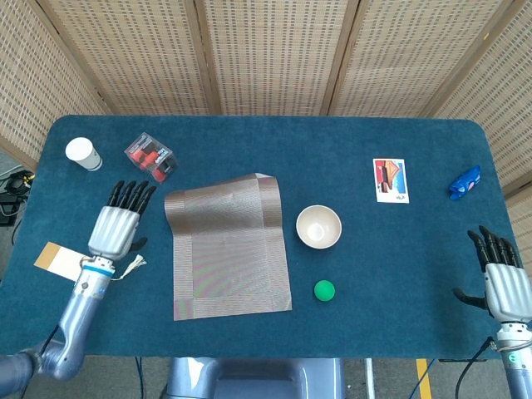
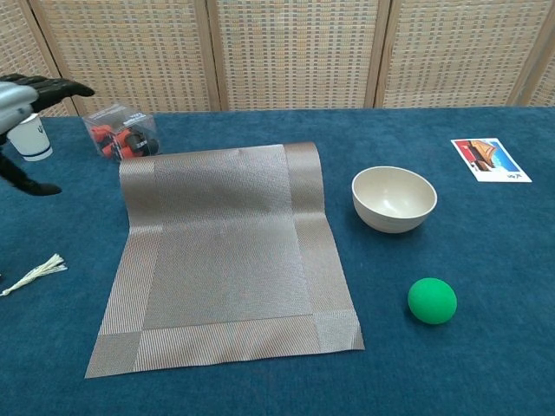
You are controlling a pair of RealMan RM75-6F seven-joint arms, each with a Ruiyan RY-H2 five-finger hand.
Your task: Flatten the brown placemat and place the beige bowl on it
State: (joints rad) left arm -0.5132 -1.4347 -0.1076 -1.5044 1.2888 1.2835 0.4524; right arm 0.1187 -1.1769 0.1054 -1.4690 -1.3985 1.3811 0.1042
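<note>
- left hand hovers palm-down over the blue table, fingers spread, holding nothing
- brown woven placemat lies just to that hand's right, mostly flat, far edge curled up a bit
- beige round bowl sits upright past the mat, between both hands
- right hand hangs off the table's right edge, fingers apart, empty

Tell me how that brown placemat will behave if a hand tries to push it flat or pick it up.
The brown placemat is probably thin and floppy: its far edge curls up off the blue table instead of lying flat, so it would likely droop if lifted by one side. The woven surface looks light, so a push may slide or bunch it rather than flatten it.
</note>
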